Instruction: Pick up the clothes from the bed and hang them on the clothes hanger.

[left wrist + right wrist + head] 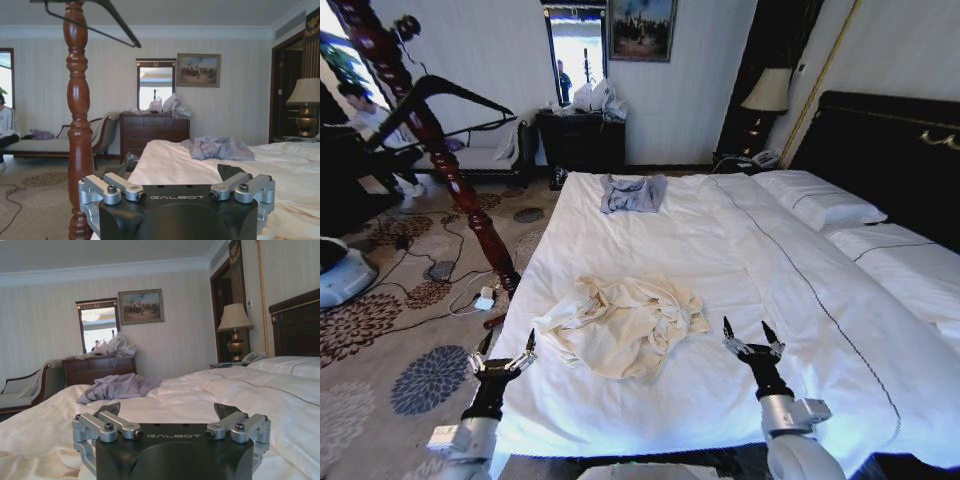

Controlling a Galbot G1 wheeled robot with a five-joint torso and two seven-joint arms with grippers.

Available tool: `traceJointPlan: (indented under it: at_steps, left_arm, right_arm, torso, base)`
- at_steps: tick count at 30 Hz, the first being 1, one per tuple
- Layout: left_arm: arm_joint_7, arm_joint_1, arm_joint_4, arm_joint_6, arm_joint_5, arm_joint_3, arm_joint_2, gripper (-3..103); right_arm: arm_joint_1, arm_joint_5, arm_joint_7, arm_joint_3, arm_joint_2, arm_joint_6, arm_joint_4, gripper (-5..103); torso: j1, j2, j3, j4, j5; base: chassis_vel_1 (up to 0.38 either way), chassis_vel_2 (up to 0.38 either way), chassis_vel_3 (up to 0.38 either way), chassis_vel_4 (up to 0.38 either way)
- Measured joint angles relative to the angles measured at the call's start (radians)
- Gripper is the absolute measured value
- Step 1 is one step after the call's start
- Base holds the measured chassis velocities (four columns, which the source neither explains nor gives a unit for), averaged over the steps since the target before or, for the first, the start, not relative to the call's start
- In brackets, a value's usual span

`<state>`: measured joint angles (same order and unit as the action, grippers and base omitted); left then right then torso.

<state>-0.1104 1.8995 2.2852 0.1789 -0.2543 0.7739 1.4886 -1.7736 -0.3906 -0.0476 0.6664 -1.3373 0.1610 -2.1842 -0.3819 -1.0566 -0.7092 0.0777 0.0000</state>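
Observation:
The clothes (620, 325), a crumpled cream garment, lie on the near part of the bed (720, 250), on its white duvet. My left gripper (507, 350) hovers open at the bed's near left edge, just left of the garment. My right gripper (752, 335) is open over the duvet, a little to the garment's right. Neither touches the fabric. The black clothes hanger (445, 82) hangs high on a wooden stand to the left of the bed. The left wrist view shows the clothes hanger (115, 20) above the open left gripper (175, 172). Beyond the open right gripper (169, 409), cream folds (35, 465) show.
A small grey-blue garment (633, 192) lies at the far end of the bed. The turned wooden stand (450, 170) rises from the carpet beside the bed's left edge, with cables (440, 270) at its foot. Pillows (817, 198) and a dark headboard (890, 150) are on the right, a dresser (582, 140) behind.

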Motion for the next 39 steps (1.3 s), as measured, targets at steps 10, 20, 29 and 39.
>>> traceJointPlan:
  at_steps: [10,20,29,39]
  left_arm:
    - [0.0,0.025,0.046,0.008,0.022,-0.008,0.003,100]
    - [-0.013,0.037,0.046,0.044,0.063,-0.027,0.016,100]
    - [-0.015,0.036,0.05,0.055,0.068,-0.018,0.022,100]
    - [-0.012,0.04,0.041,0.064,0.055,0.009,0.019,100]
  right_arm:
    - [0.097,-0.331,-0.031,-0.051,0.191,-0.063,0.073,100]
    - [0.351,-0.694,-0.107,-0.142,0.407,-0.192,0.232,100]
    - [0.745,-0.976,-0.272,-0.406,0.473,-0.389,0.351,100]
    - [1.158,-1.074,-0.454,-0.697,0.349,-0.536,0.627,100]
  torso:
    - [0.0,0.0,0.0,0.0002,0.0005]
    - [0.0,0.0,0.0,0.0002,0.0002]
    - [0.0,0.0,0.0,-0.0002,-0.0001]
    - [0.0,0.0,0.0,-0.0002,-0.0002]
  base:
    - [0.0,0.0,0.0,0.0]
    - [0.0,0.0,0.0,0.0]
    - [0.0,0.0,0.0,0.0]
    - [0.0,0.0,0.0,0.0]
